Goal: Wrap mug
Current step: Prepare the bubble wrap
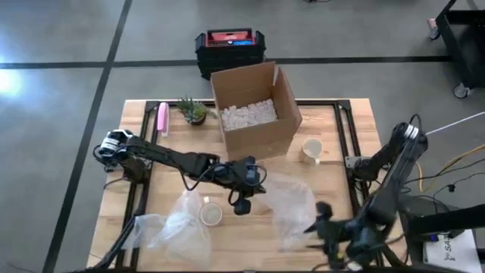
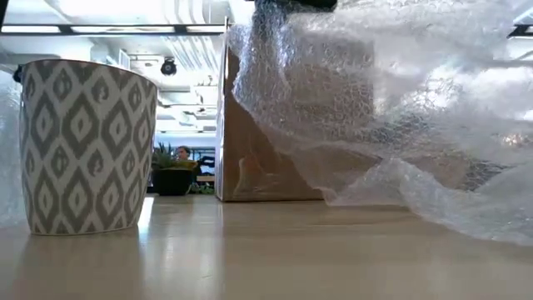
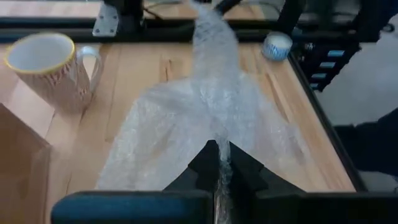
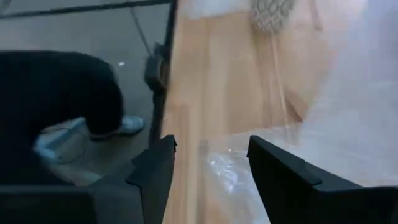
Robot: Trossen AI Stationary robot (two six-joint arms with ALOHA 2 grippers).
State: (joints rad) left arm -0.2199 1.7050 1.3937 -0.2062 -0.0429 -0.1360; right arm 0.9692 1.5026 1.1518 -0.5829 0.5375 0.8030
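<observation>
From above, the left gripper (image 1: 244, 199) sits mid-table pinching a sheet of bubble wrap (image 1: 292, 205); its wrist camera shows the fingers clamped tight on the bubble wrap. The right gripper (image 4: 208, 165) hangs spread apart at the near right edge. A patterned mug (image 2: 86, 146) stands near left; the low camera shows its print. Another mug (image 1: 311, 149) waits beside the cardboard box (image 1: 254, 106).

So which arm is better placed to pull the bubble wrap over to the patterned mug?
The left. Its gripper is already shut on the bubble wrap near the table's middle, right beside the patterned mug. The right gripper is open at the sheet's far edge, farther from the mug.
</observation>
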